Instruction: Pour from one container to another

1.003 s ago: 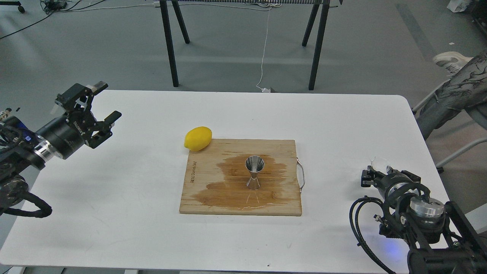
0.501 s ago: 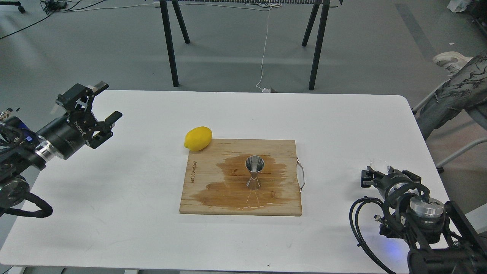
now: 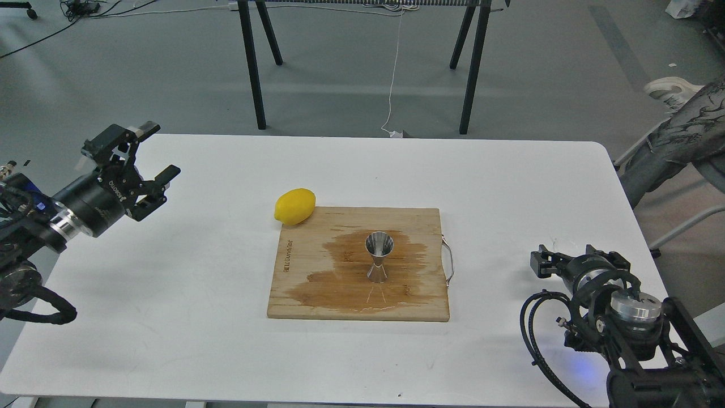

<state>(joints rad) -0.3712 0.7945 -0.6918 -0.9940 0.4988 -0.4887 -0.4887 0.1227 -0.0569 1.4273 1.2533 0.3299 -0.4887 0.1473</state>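
the jigger (image 3: 379, 258) stands upright mid-frame on a wet board (image 3: 317, 294), a lemon (image 3: 294, 205) touching the board's upper left corner. my left claw (image 3: 148, 154) hangs spread at the left edge. my right claw (image 3: 561, 265), lower right, i cannot tell. the cup isn't visible.

Little is legible from my seat. A brand mark is burned along the left edge of the rectangular wooden cutting board (image 3: 317, 294), running sideways, its letters too small to make out. My left black two-finger gripper (image 3: 152, 152) carries small white lettering on its body, also unreadable at this size.
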